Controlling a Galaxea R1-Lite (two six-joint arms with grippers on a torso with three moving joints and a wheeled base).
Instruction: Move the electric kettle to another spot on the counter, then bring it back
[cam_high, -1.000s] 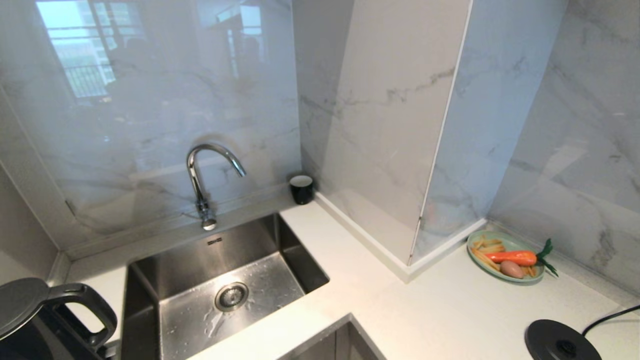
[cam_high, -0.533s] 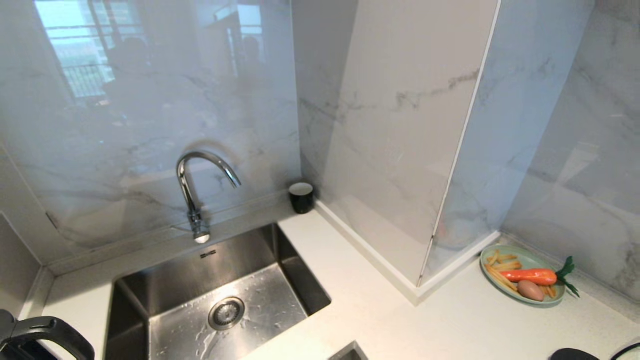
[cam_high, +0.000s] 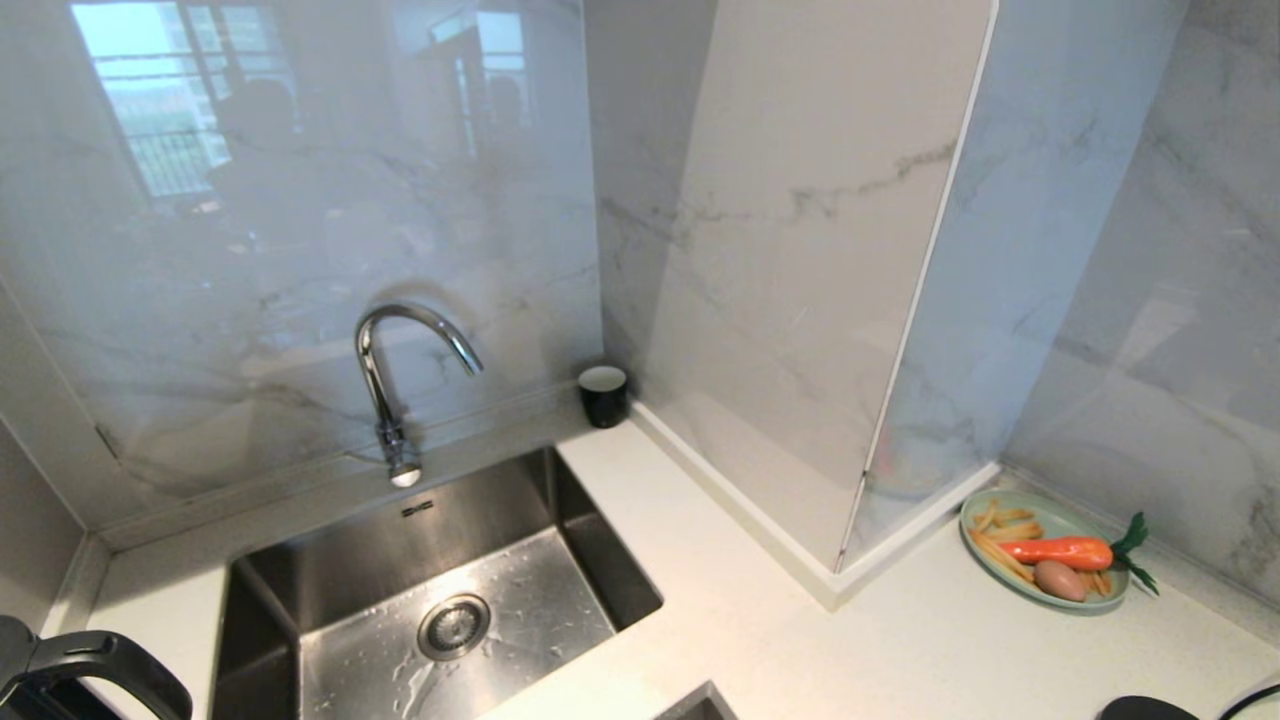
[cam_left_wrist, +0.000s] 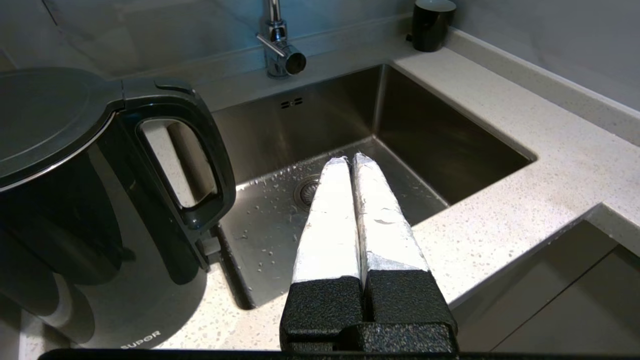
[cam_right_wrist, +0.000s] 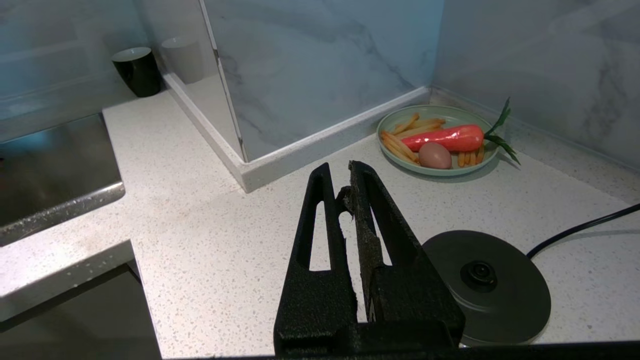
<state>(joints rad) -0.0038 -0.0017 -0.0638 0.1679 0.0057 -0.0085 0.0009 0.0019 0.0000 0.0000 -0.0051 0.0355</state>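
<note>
Item, nearest: my left gripper (cam_left_wrist: 349, 160), two tapered white-wrapped fingers (cam_left_wrist: 327, 220) on pebbled black mounts, pressed together and holding nothing, poised over the front of the sink (cam_left_wrist: 280, 125).

Item: the electric kettle (cam_left_wrist: 75, 210), a glossy black plastic jug with a flat dark-grey lid and a thick looped handle, standing upright on the counter (cam_left_wrist: 500, 210) at the left of the left wrist frame. It stood beside the gripper, apart from it, handle turned toward the fingers; in the head view only its handle showed, in the lower left corner.

Item: my right gripper (cam_right_wrist: 342, 175), rough black slotted fingers closed and empty, above the speckled white stone. The flat round corded base disc (cam_right_wrist: 487, 285) lay just beside it at lower right.

Item: brushed-steel basin, water-spotted, round drain; curved chrome tap (cam_high: 395, 380) behind.

Item, farthest: small black cup (cam_high: 603, 395) with white inside in the wall corner; a pale green oval plate (cam_high: 985, 565) with a carrot (cam_high: 1060, 551), fries and an egg-shaped piece, against grey-veined marble panels.
</note>
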